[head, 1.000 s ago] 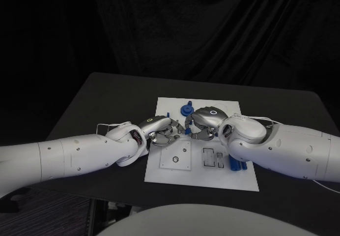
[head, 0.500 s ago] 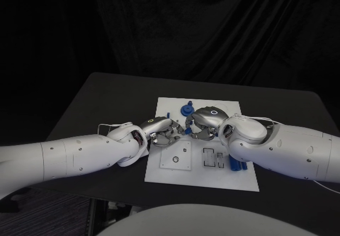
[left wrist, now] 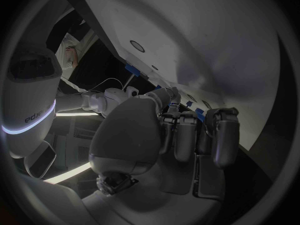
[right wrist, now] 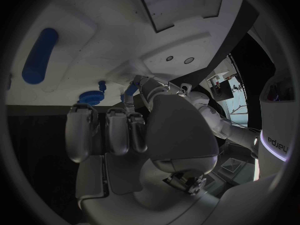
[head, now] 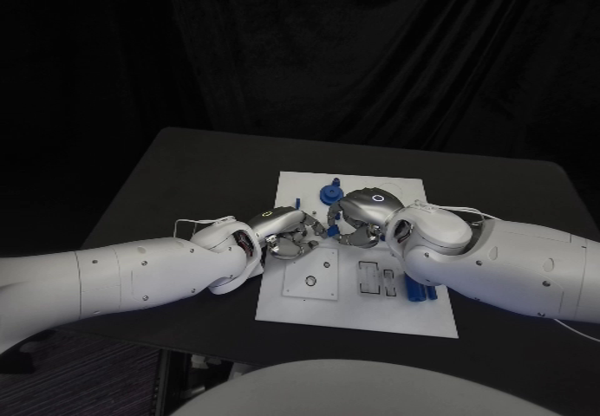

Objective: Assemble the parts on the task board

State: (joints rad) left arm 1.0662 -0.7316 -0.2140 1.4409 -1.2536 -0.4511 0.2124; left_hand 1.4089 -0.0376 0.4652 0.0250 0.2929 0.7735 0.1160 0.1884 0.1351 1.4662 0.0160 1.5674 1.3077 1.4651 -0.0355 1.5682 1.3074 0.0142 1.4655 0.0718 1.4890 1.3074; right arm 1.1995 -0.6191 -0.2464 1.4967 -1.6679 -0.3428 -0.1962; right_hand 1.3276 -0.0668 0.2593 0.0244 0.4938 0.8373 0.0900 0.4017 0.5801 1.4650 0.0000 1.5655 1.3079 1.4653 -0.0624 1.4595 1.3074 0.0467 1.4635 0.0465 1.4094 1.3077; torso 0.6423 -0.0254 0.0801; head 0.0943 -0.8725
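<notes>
The task board point(head: 356, 308), a white plate, lies at the middle of the black tabletop point(head: 163, 182). Near its front edge sit a square recessed plate point(head: 309, 280) and a slotted block point(head: 375, 277), with a blue cylindrical part point(head: 414, 289) just beside the block toward the board's right edge.

Further in, both hands meet over the board's middle. The left hand point(head: 290, 234) has its fingers point(left wrist: 187, 135) curled, well above the board; small blue pieces point(left wrist: 199, 114) show at the fingertips, but whether the hand grasps one cannot be told. The right hand point(head: 354, 222) faces it, almost touching, fingers point(right wrist: 115, 130) likewise curled; a thin blue part point(right wrist: 130, 91) shows just past its fingertips, and a grasp cannot be confirmed.

Compared with a second ago, the left hand has edged slightly toward the board's near edge; the right hand is unchanged.

Toward the far edge, a blue geared part point(head: 331, 190) stands on the board. Black curtain point(head: 375, 61) backs the tabletop.
</notes>
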